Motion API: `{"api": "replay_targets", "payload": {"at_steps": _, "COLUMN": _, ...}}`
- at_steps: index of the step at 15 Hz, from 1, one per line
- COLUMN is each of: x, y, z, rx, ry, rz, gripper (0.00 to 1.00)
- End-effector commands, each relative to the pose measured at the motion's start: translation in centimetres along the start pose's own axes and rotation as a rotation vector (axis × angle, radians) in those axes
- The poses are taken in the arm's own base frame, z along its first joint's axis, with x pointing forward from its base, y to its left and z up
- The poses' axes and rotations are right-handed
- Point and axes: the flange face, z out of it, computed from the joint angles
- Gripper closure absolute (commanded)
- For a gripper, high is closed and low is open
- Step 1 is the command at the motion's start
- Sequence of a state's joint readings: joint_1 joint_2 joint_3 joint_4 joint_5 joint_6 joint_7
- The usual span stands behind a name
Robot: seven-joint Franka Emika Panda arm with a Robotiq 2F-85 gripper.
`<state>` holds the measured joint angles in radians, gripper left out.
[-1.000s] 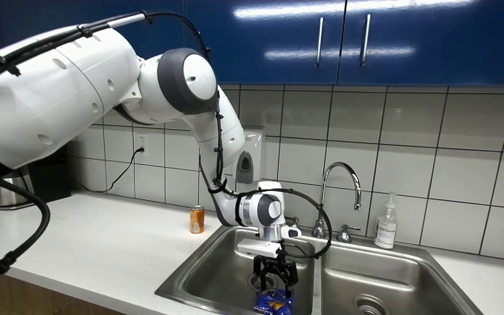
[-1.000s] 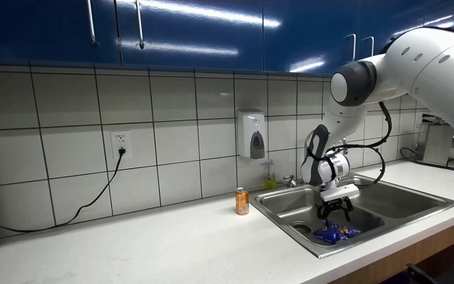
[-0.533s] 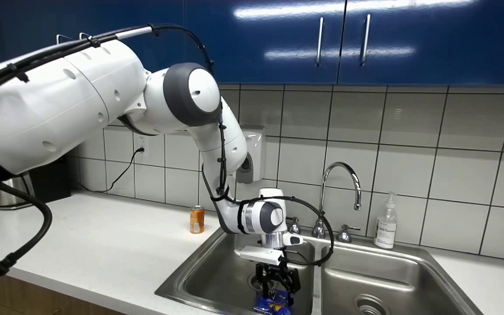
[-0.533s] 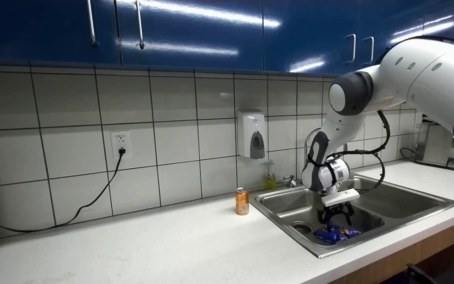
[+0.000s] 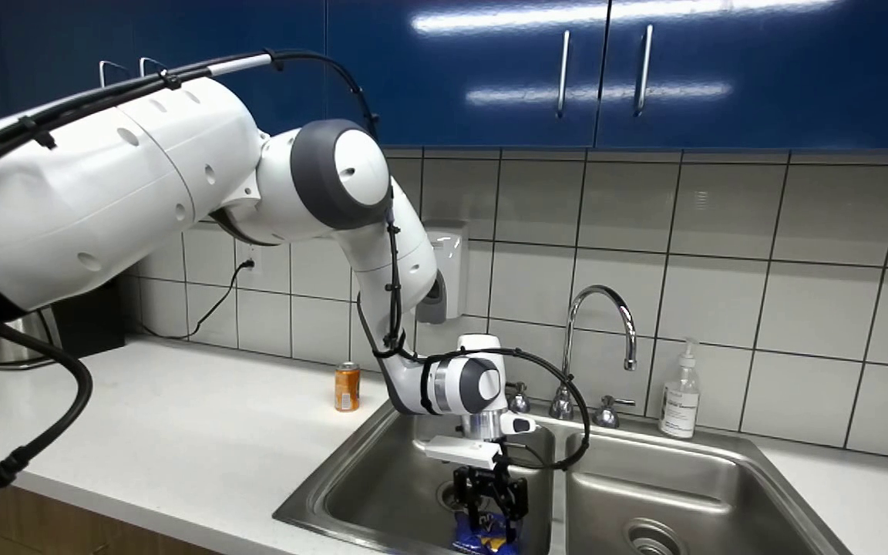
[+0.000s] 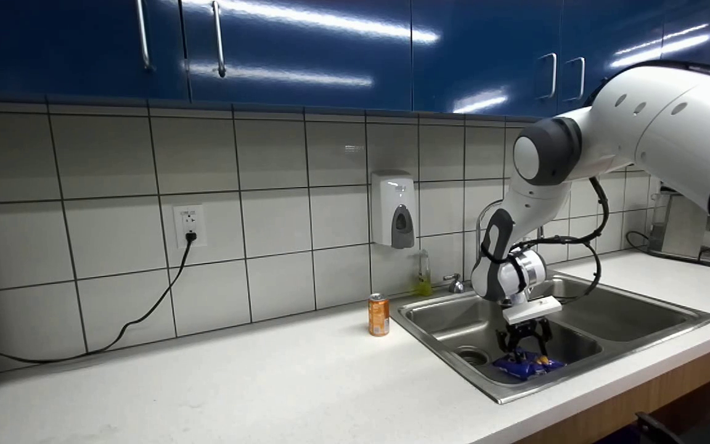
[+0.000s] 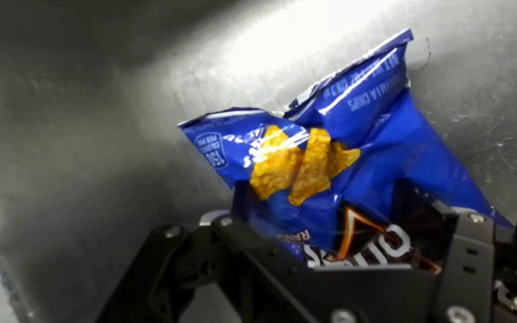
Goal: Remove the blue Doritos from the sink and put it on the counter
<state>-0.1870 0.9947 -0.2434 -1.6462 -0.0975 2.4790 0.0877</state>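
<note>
The blue Doritos bag [image 7: 388, 143] lies crinkled in a basin of the steel sink [image 5: 307, 495]. It also shows in both exterior views [image 5: 465, 543] [image 6: 520, 370]. My gripper [image 7: 323, 186] is down in that basin, its jaws part closed on the middle of the bag. Both fingers [image 7: 243, 202] stand against the bag's sides, and the bag bulges and folds between them. The gripper also shows in both exterior views [image 5: 493, 526] [image 6: 531, 356]. The bag's lower end is hidden by the gripper in the wrist view. The white counter [image 6: 256, 388] runs beside the sink.
An orange can [image 6: 378, 316] stands on the counter by the sink. The curved faucet [image 5: 606, 290] and a soap bottle [image 5: 680, 397] stand behind the sink. A soap dispenser [image 6: 393, 209] hangs on the wall. The divider [image 5: 558, 493] and basin walls rise beside the gripper.
My gripper has come down onto the bag, and its fingers have drawn closer together. The bag has shifted slightly and bunched up between them. The can has not moved.
</note>
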Motion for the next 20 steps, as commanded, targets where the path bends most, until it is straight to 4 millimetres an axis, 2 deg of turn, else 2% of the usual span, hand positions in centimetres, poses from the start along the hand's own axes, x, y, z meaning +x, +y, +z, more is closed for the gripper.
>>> {"api": "replay_targets", "payload": {"at_steps": 1, "x": 0.4, "y": 0.2, "z": 0.4, "rx": 0.004, "ry": -0.014, "rz": 0.019, "gripper": 0.51}}
{"api": "replay_targets", "payload": {"at_steps": 6, "x": 0.4, "y": 0.2, "z": 0.4, "rx": 0.001, "ry": -0.013, "rz": 0.020, "gripper": 0.89}}
{"api": "replay_targets", "payload": {"at_steps": 8, "x": 0.5, "y": 0.2, "z": 0.2, "rx": 0.000, "ry": -0.009, "rz": 0.019, "gripper": 1.00}}
{"api": "replay_targets", "payload": {"at_steps": 14, "x": 0.6, "y": 0.1, "z": -0.2, "rx": -0.001, "ry": -0.006, "rz": 0.017, "gripper": 0.99}}
{"api": "replay_targets", "payload": {"at_steps": 20, "x": 0.4, "y": 0.1, "z": -2.3, "rx": 0.017, "ry": 0.023, "rz": 0.008, "gripper": 0.99}}
